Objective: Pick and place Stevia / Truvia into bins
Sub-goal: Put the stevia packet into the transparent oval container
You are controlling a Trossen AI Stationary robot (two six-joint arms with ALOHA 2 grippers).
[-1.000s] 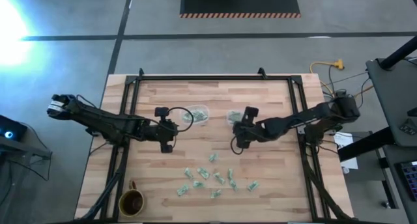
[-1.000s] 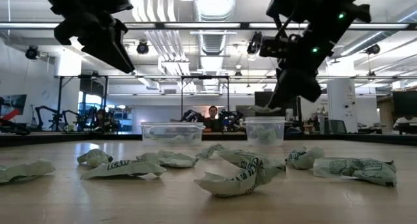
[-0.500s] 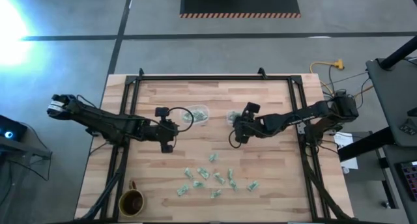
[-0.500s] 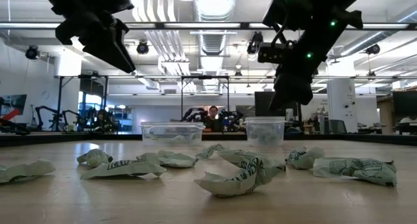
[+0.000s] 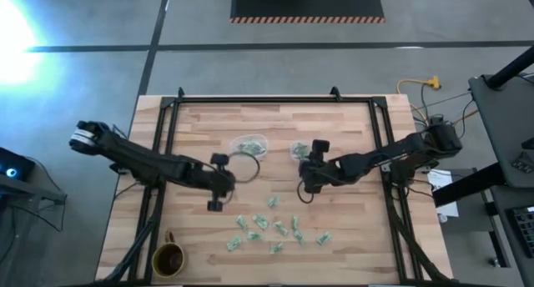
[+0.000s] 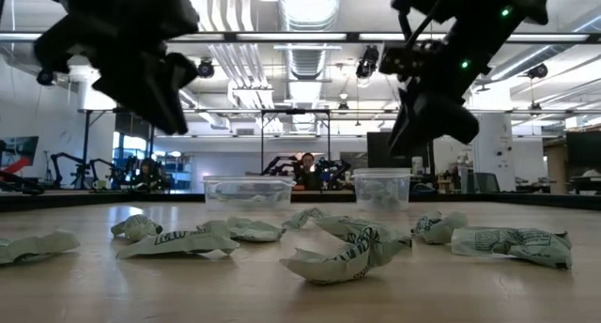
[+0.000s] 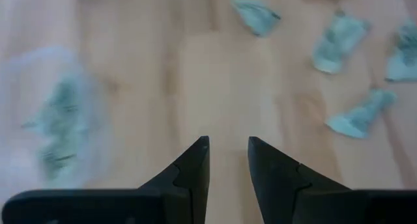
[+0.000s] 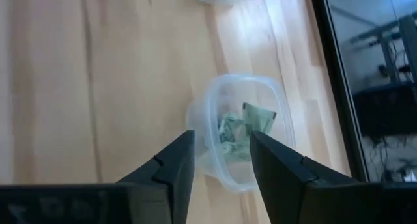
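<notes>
My right gripper (image 8: 221, 162) hung slightly spread and empty above the small square bin (image 8: 242, 136), which held crumpled green packets (image 8: 229, 136). My left gripper (image 7: 228, 162) was likewise parted, holding nothing, over bare table (image 7: 195, 74).

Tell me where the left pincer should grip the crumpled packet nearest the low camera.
Probably across the packet at its raised middle ridge, coming straight down from above: it lies crumpled on the table, its edges low, with a gap to neighbouring packets.

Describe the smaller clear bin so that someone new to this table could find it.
Look at the middle of the wooden table, between the two arms. Two clear containers sit side by side there; the smaller bin is the squarer one nearer the right claw, unlike the wider bin.
</notes>
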